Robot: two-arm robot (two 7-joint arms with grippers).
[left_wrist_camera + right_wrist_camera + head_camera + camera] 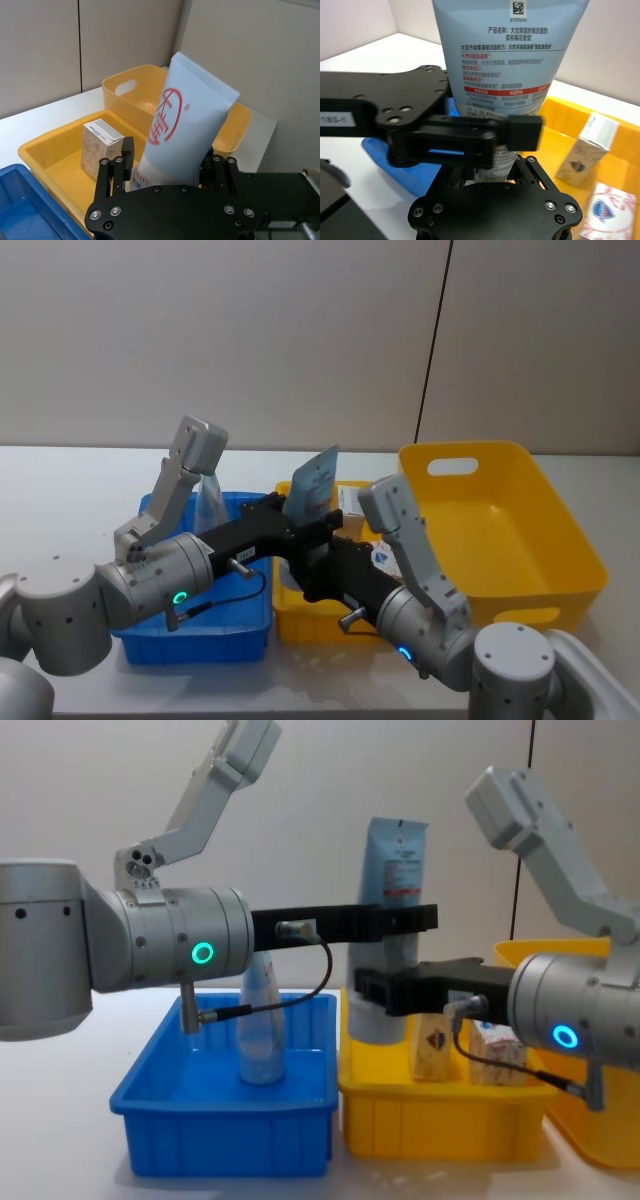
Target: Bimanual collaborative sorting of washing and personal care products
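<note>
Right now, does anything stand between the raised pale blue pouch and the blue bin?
No loose thing does. The left gripper is opening and the right gripper is closing on the raised pouch; a second pouch stands inside the blue bin.

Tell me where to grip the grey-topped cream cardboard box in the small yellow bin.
Grip the grey-topped cream cardboard box by its top half, from above, across its narrow width: it stands upright within the small yellow plastic bin. Right gripper is taking hold of the pale blue plastic pouch.
</note>
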